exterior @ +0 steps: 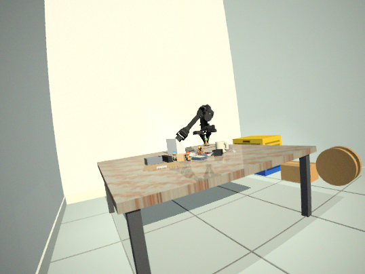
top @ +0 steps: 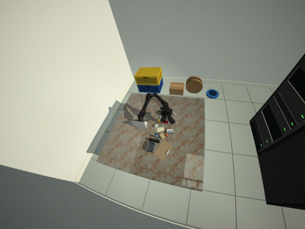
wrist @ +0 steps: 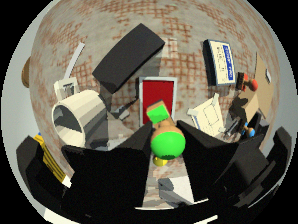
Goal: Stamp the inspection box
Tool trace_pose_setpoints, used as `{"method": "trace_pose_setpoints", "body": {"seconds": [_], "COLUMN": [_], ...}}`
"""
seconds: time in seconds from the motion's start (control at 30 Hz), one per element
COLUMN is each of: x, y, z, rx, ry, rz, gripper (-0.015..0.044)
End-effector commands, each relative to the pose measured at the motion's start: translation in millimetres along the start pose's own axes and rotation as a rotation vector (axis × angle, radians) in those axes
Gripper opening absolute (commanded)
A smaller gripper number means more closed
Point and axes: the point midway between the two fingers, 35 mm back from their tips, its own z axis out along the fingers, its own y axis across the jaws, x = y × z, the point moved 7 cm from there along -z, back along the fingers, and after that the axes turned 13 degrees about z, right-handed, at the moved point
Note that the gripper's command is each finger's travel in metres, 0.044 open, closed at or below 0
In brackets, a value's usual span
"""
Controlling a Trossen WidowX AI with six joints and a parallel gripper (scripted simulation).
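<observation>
My gripper (wrist: 164, 124) (exterior: 205, 140) is shut on the green-knobbed stamp (wrist: 168, 145) (exterior: 206, 142), held above the bench. In the wrist view the stamp's green-topped base overlaps the near part of the open red ink pad (wrist: 162, 91) (top: 165, 122). The stamp's printing face and its lettering are hidden. A cream card (wrist: 206, 119) (top: 160, 129) with printed outlines lies to the right of the red pad in the wrist view; no print can be made out. A box labelled as a blue stamp pad (wrist: 220, 62) (top: 169, 131) lies farther right.
Stamps with a yellow knob (wrist: 160, 161) (exterior: 199, 148), a red knob (wrist: 252, 85) and a blue knob (wrist: 248, 132) stand nearby. A black block (wrist: 129, 57) (exterior: 217, 152) and a cream mug (wrist: 74, 122) (exterior: 220, 146) flank the red pad. A cardboard sheet (top: 162, 151) lies farther off.
</observation>
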Motion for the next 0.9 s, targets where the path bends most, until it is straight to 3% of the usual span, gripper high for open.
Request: {"method": "trace_pose_setpoints", "body": {"seconds": [0.0, 0.87], "x": [3, 2], "y": [2, 1], "z": [3, 20], "rx": [-0.006, -0.007], "ry": [0.002, -0.003], "rz": [0.002, 0.001], "gripper": [0.0, 0.0]}}
